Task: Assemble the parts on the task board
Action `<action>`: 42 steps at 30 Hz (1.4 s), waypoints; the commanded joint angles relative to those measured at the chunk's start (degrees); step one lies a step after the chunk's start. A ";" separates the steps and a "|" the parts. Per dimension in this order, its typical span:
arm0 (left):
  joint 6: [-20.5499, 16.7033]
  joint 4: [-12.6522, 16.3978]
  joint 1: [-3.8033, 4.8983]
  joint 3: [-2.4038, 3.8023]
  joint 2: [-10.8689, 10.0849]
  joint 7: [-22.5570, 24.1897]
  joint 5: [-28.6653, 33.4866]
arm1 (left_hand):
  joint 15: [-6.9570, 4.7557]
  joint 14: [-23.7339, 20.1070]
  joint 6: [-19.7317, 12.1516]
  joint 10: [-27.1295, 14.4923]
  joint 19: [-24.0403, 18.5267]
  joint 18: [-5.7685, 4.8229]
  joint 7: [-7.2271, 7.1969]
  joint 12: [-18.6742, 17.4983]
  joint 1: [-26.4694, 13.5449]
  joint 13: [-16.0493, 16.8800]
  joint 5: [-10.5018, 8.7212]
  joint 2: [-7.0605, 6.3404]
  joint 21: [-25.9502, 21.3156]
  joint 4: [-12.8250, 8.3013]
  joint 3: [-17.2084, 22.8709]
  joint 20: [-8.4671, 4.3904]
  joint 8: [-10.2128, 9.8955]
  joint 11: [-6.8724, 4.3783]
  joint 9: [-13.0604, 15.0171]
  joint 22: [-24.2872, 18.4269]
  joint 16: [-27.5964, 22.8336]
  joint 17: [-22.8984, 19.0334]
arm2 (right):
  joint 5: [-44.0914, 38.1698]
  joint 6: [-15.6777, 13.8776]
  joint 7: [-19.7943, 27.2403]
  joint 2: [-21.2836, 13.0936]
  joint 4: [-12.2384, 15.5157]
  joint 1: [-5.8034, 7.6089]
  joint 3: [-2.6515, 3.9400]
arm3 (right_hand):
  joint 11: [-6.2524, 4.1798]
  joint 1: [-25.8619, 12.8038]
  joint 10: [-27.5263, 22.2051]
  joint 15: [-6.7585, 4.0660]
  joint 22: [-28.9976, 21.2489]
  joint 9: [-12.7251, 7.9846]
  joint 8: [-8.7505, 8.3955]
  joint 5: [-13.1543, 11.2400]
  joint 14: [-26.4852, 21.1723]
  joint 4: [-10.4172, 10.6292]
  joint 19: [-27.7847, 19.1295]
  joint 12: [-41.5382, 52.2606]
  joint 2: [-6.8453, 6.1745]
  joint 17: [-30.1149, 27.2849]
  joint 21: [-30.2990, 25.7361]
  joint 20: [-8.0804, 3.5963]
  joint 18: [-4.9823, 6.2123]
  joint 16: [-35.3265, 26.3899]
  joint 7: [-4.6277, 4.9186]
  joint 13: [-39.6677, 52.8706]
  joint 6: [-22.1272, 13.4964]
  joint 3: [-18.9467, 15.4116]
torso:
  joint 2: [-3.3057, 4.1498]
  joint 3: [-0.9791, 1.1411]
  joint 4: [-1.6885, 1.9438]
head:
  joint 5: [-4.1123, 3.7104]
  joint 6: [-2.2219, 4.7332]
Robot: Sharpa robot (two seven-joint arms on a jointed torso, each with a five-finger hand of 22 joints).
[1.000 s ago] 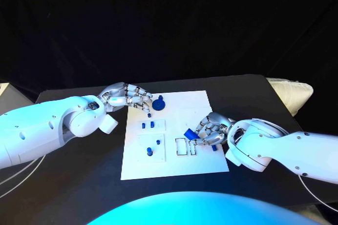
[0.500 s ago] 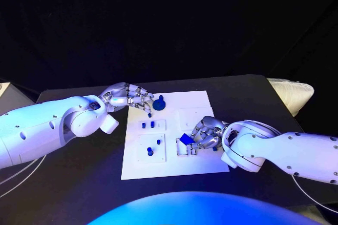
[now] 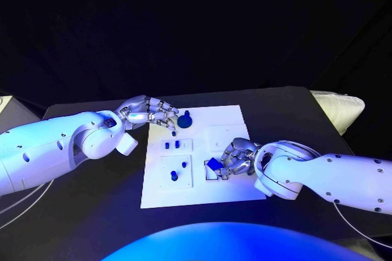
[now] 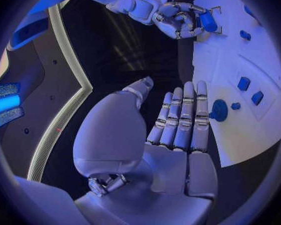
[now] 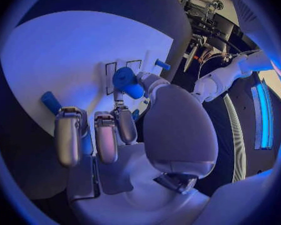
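Black table [image 3: 98, 182], matte; white task board [image 3: 237, 190] lying flat at its middle; pale cushion-like object [image 3: 341, 111] beside right edge.

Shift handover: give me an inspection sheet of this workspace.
Surface: black table, bare around the board.
Job's things: white task board; round blue part at its far edge; small blue parts in its recesses.
Clutter: pale cushion-like object beside the table.
Hands: left hand open beside the round part; right hand holds a blue block over the outlined slots.
Cables: thin cables under the left arm.
Surroundings: black backdrop.
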 commanded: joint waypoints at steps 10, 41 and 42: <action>0.74 0.19 -0.05 0.02 -0.06 1.14 0.51 | -0.04 -0.33 0.15 -0.21 0.28 0.72 1.48 0.23 0.40 -0.04 0.25 -0.07 -0.36 0.01 0.20 0.05 0.30 -0.03 -0.07 -0.05 0.24 -0.01 | -2.37 -0.12 -0.67 1.22 -1.14 -0.17 0.03 | -0.12 -2.42 -0.20 -0.20 12.89 0.21 0.65 -1.21 6.08 1.29 4.22 -0.24 0.67 15.07 -0.18 -0.32 -0.97 0.19 -0.10 2.69 0.42 -1.07 | 0.01 -0.04 0.02 | 0.05 0.00; 0.67 0.01 -0.04 0.02 -0.16 1.10 0.54 | -0.03 -0.40 0.21 -0.19 0.39 0.71 1.51 0.38 0.61 -0.02 0.33 -0.02 -0.46 0.08 0.31 0.04 0.36 -0.02 -0.10 -0.15 0.32 -0.03 | -2.13 0.16 0.37 0.95 0.07 -0.67 0.03 | -0.40 -3.53 -0.25 -0.42 12.83 0.54 1.28 -1.51 6.08 1.62 4.16 -0.54 1.45 15.07 -0.47 -0.47 -0.92 0.19 -0.45 2.59 0.92 -1.78 | 0.01 -0.02 -0.01 | 0.54 0.00; 0.66 -0.01 -0.04 0.02 -0.16 1.10 0.54 | -0.03 -0.40 0.21 -0.19 0.39 0.71 1.51 0.38 0.61 -0.02 0.33 -0.02 -0.46 0.08 0.31 0.04 0.36 -0.02 -0.10 -0.15 0.32 -0.03 | -2.10 0.17 0.37 0.91 0.09 -0.68 0.03 | -0.40 -3.56 -0.24 -0.43 12.83 0.54 1.29 -1.49 6.08 1.63 4.17 -0.53 1.46 15.07 -0.45 -0.47 -0.92 0.19 -0.45 2.60 0.93 -1.79 | 0.01 -0.02 -0.02 | 0.56 0.00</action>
